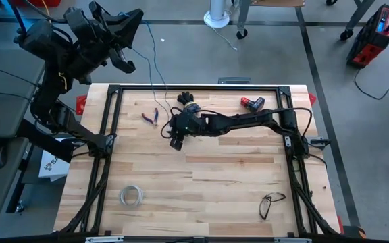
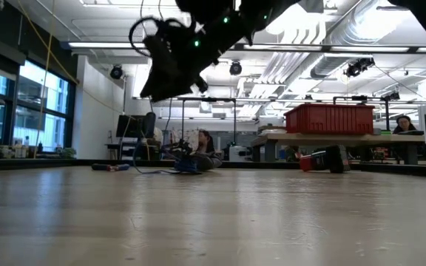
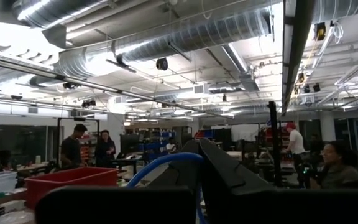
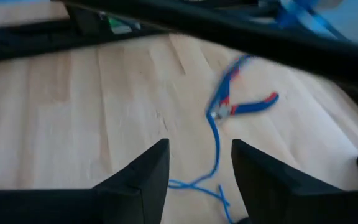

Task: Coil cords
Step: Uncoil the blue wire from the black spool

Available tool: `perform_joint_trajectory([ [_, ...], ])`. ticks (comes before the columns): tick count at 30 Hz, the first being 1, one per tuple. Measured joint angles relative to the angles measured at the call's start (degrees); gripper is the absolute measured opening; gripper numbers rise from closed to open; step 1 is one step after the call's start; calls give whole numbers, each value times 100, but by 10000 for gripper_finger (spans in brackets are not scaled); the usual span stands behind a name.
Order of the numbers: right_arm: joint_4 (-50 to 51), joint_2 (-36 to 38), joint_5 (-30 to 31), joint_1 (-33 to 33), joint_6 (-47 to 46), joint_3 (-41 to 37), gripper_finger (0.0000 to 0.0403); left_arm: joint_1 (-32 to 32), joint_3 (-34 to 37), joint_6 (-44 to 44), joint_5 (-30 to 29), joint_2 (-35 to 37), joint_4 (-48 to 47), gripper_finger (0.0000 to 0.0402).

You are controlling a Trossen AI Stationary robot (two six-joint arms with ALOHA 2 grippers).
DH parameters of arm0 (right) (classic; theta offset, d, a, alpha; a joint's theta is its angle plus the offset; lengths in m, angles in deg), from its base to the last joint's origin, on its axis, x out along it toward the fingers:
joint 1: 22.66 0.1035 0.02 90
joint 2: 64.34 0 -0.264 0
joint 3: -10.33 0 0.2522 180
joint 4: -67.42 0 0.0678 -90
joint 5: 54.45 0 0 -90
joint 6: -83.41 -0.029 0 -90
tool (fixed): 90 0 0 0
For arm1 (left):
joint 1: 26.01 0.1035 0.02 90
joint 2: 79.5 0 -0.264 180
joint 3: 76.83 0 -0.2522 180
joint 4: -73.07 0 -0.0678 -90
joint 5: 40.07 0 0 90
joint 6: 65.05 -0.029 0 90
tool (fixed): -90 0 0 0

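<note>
Thin blue wire [image 4: 215, 146] slack on table nr pliers [image 4: 244, 106]; right jaws apart, left jaws closed.

Wide open pale wooden counter [image 1: 201, 189] across the middle and near side, plenty of room to sweep through. Far edge is crowded: red-and-blue-handled pliers [image 1: 150, 117], thin bluish-grey wire [image 1: 155, 64] trailing off the back, small dark glove [image 1: 186, 99], a red-and-black power tool [image 1: 252, 103]. The right arm [image 1: 248, 121] lies stretched across that strip. Near corners hold a whitish tape ring [image 1: 132, 196] and black glasses [image 1: 270, 202].
</note>
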Motion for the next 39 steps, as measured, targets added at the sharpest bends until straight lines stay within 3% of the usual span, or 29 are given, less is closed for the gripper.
perform_joint_trajectory([
  [12, -114, -257, -14, -25, 1, -2, 160, 0, -1, 1, 0, -2, 42, 0],
  [19, -151, -311, -118, -47, 85, -2, 111, 0, 0, -1, -1, -2, 35, 0],
  [27, -96, -311, -120, -47, 103, -2, 11, 0, 0, -3, -3, -2, 31, 0],
  [35, 48, -264, -274, -39, 37, -2, 2, 0, 0, -170, -211, 4, 42, 2],
  [39, 112, -23, -440, -34, 126, -2, 1, 2, 0, -325, -696, 22, -23, 20],
])
